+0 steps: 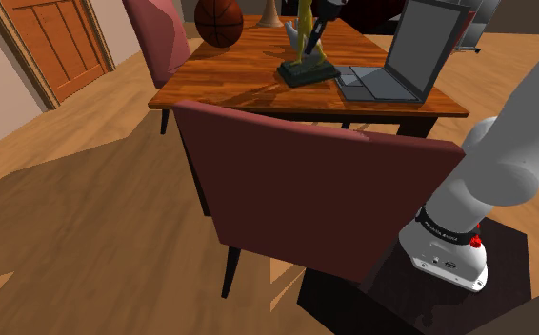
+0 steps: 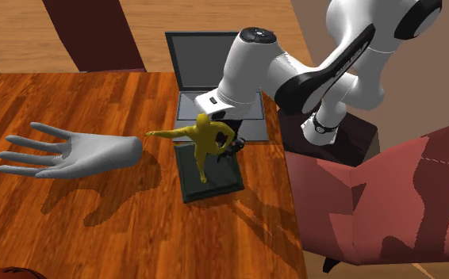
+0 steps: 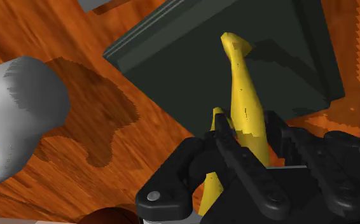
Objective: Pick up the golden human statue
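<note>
Fingers clamped on yellow statue at one leg; statue upright on dark base, base on table; grey hand model beside

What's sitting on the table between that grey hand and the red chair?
In the second exterior view, the golden statue on its dark base stands between them, the black gripper clasping it.

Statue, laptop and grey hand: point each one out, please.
statue [image 2: 207,138]: second exterior view, on its yellow torso.
laptop [image 2: 201,59]: second exterior view, on its dark screen.
grey hand [image 2: 88,154]: second exterior view, on its palm.
</note>
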`<action>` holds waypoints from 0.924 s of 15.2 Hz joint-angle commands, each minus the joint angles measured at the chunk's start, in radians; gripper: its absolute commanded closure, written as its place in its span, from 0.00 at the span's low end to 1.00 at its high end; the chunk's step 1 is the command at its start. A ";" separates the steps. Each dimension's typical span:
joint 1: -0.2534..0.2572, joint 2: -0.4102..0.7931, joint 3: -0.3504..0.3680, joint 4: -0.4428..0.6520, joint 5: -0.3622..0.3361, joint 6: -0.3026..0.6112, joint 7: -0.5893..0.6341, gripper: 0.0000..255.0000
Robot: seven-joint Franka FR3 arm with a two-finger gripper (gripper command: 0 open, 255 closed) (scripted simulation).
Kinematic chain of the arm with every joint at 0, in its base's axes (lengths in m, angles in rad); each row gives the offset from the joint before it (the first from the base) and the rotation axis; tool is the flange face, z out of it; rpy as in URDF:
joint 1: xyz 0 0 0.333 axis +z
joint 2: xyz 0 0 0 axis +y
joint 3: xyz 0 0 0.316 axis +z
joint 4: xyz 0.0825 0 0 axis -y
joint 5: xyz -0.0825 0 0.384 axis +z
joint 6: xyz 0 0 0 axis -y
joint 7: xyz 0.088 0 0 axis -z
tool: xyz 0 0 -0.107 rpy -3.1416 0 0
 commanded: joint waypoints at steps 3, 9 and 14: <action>0.017 -0.077 0.039 -0.025 -0.069 -0.334 0.086 1.00; -0.005 0.042 -0.035 0.039 0.033 -0.295 -0.056 1.00; -0.003 0.036 -0.035 0.100 0.029 -0.361 -0.048 1.00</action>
